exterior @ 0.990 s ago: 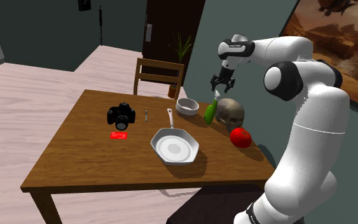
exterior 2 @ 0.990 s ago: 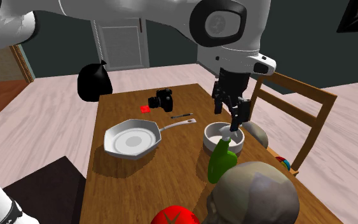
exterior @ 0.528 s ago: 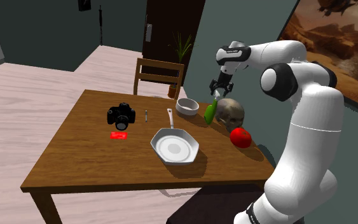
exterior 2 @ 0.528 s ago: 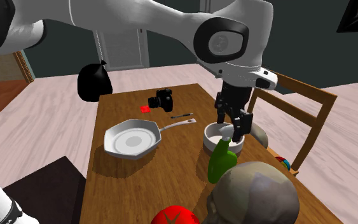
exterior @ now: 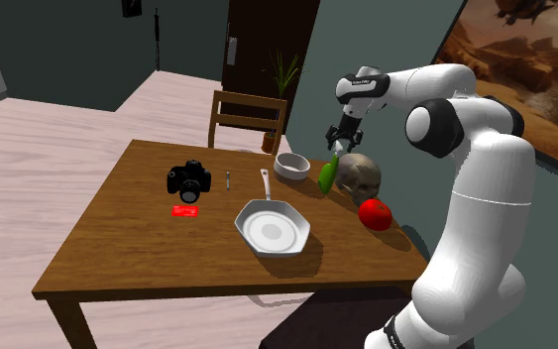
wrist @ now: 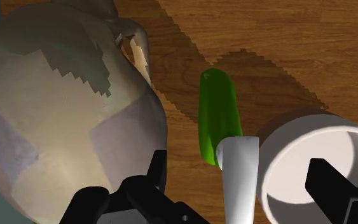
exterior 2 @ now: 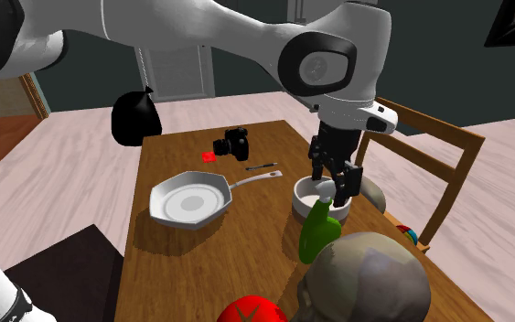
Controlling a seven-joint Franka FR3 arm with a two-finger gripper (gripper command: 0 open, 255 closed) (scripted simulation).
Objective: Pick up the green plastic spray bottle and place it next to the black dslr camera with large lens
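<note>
green-bodied and white-headed, the spray bottle point(exterior: 326, 174) stands toward the one o'clock corner of the wooden table point(exterior: 118, 248) in the shoulder view. it is squeezed between a pale skull point(exterior: 360, 176) at its three o'clock and a white bowl point(exterior: 291, 166) at its ten o'clock. your black gripper point(wrist: 238, 167) hangs over the white head, fingers spread wide on either side and touching nothing. with both flanks crowded, the top looks like the only way in. the black camera point(exterior: 188, 181) sits well apart at the bottle's nine o'clock, with bare wood beside it for the set-down.
</note>
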